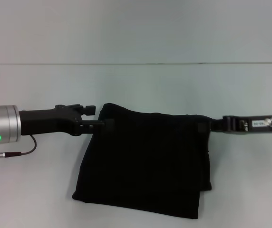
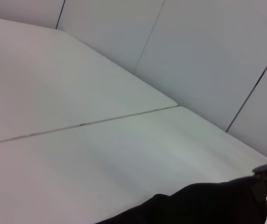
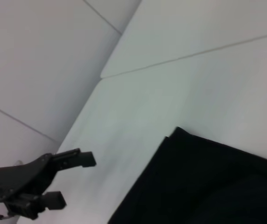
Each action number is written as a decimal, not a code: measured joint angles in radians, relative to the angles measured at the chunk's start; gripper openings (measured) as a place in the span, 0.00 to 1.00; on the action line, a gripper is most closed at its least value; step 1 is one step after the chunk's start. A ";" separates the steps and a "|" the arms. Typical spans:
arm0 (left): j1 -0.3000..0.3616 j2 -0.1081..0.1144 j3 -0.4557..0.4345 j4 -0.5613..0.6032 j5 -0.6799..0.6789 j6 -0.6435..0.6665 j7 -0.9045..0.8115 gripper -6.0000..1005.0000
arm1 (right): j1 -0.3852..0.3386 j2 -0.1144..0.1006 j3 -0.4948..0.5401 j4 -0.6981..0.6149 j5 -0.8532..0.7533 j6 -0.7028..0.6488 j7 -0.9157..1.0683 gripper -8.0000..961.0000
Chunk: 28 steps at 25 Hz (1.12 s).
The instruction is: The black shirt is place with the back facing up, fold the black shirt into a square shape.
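Folded black fabric fills the near middle of our head view: the black shirt lies on the white worktop as a rough rectangle, its near edge towards 6 o'clock and its far edge running between our two arms. One layer sits over another, and the lower layer peeks out along the right side and the near right corner.

At 9 o'clock our left gripper reaches in level with the shirt's far left corner. Its two black fingers stand wide apart, the lower one touching the cloth edge; no fabric is pinched between them. From the right wrist view the same gripper shows its fingers spread, with a clear gap and nothing in it.

At 3 o'clock our right gripper meets the shirt's far right corner. Its fingertips merge with the dark cloth, so we cannot tell whether it is clamped or loose.
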 joint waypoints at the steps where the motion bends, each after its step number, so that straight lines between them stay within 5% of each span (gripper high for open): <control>1: -0.001 0.000 0.000 0.000 0.000 -0.004 -0.005 0.94 | -0.008 -0.002 0.000 0.000 0.000 0.000 0.000 0.05; 8: -0.022 -0.012 0.000 -0.004 -0.002 -0.147 -0.079 0.94 | -0.071 -0.041 0.000 -0.001 -0.009 -0.003 0.001 0.06; 16: -0.081 -0.021 0.028 -0.073 0.007 -0.392 -0.226 0.95 | -0.124 -0.075 0.045 -0.006 -0.003 -0.015 -0.005 0.40; 25: -0.128 -0.025 0.230 -0.147 0.012 -0.616 -0.298 0.95 | -0.112 -0.070 0.054 -0.003 -0.003 -0.013 0.000 0.80; 28: -0.146 -0.029 0.281 -0.174 0.013 -0.662 -0.299 0.95 | -0.107 -0.070 0.055 -0.003 -0.003 -0.011 0.004 0.83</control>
